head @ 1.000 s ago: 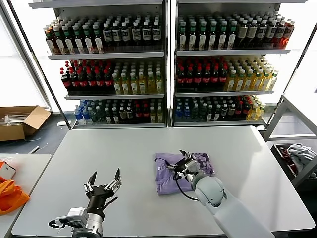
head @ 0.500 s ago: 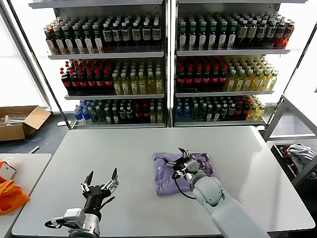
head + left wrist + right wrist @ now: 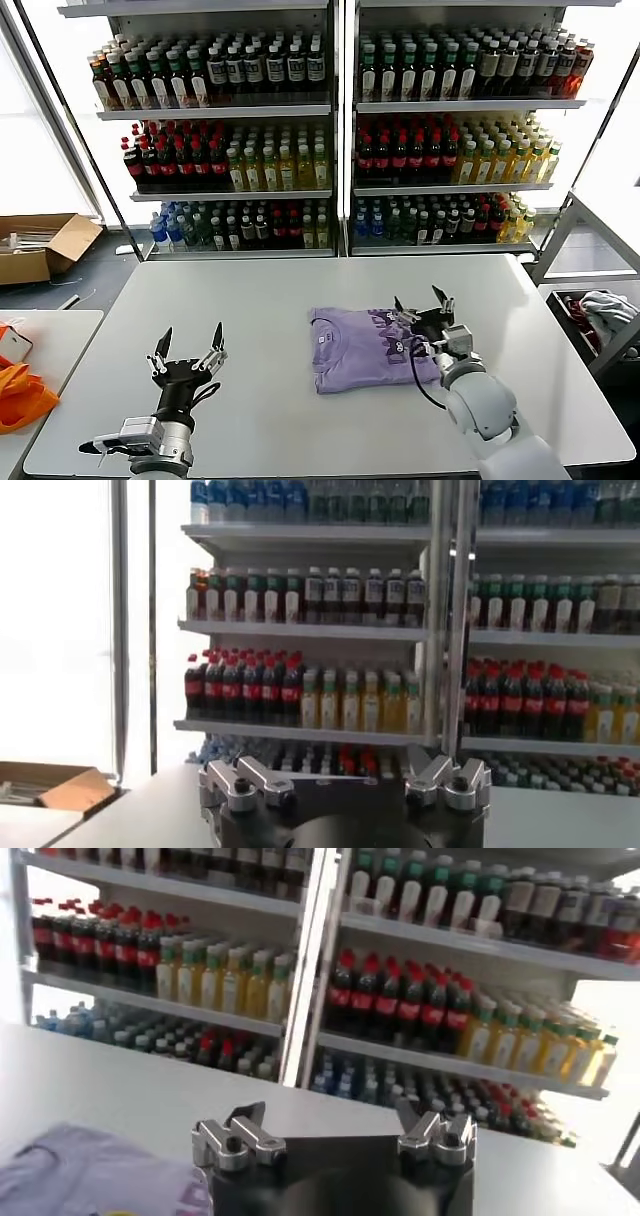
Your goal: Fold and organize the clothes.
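- far left edge of the head view: a cardboard box (image 3: 40, 245) sits on the floor at mid-height, and bright orange fabric (image 3: 22, 393) lies on a side table (image 3: 55, 335) in the lower left corner.
- lower left of the head view: the left gripper (image 3: 186, 353) points up above the white table (image 3: 250, 320), its fingers spread wide and holding nothing; it is well apart from the shirt. the left wrist view shows the same spread fingers (image 3: 245, 780) against the shelves.
- centre, slightly right, in the head view: the lavender t-shirt (image 3: 365, 348) lies folded into a flat, roughly rectangular bundle on the table, with a darker purple print showing near its right side. in the right wrist view a corner of it shows in the lower left of the frame.
- just right of the shirt: the right gripper (image 3: 424, 308) stands at the shirt's right edge, fingers apart and gripping nothing.
- across the top of the head view: drink shelves (image 3: 340, 110) full of bottles.
- far right edge: grey-white garments (image 3: 608, 308) in a bin.
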Controlling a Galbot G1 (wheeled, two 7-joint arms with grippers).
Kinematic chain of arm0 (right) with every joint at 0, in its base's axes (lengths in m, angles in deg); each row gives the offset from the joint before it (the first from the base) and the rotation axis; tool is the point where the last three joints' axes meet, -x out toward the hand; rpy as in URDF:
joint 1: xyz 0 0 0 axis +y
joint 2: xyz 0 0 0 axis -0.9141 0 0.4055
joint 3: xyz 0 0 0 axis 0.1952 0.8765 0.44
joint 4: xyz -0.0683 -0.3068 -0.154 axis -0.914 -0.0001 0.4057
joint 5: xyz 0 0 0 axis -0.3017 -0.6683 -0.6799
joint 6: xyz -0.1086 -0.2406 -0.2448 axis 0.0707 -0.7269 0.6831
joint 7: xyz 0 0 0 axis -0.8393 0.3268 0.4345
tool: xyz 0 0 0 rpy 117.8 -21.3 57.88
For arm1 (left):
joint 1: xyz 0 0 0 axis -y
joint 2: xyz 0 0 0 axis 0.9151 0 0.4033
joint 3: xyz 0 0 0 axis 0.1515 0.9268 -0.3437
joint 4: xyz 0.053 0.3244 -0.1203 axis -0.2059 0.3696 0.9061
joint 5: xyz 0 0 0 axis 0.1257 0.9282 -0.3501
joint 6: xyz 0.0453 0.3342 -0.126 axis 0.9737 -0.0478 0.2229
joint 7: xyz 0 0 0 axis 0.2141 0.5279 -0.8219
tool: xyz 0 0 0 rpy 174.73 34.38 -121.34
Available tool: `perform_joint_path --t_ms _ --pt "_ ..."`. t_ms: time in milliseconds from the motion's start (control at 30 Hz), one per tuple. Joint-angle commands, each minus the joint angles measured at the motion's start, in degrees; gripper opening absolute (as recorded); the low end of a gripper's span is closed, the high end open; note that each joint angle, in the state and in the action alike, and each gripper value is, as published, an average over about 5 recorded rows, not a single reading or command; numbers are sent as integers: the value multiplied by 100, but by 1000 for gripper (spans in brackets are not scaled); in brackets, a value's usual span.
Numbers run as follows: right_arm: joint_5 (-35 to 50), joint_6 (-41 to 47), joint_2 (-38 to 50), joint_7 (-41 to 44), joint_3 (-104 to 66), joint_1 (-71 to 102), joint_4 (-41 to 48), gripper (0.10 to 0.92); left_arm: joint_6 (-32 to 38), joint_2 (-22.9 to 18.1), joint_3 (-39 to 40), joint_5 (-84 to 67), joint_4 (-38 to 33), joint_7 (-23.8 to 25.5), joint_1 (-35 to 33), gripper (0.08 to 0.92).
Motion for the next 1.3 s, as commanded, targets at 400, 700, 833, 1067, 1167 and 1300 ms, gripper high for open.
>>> perform_joint_path --t_ms 400,700,833,1067,1167,1300 --pt "259 70 235 -271 -1695 1013 -451 823 171 181 129 76 441 45 332 823" --pt "261 56 186 -288 -1669 1062 -543 823 201 194 -48 299 384 227 265 823" --pt "264 49 162 -294 -1608 1055 -505 823 327 232 -196 901 329 461 222 823" --pt "248 78 175 -285 -1524 962 -387 823 157 228 -295 330 249 452 199 822" --pt "232 105 179 -279 -1498 944 -368 823 129 215 -322 268 240 469 204 823" --pt "203 122 192 -270 -1484 957 -370 823 128 205 -319 220 232 491 205 823"
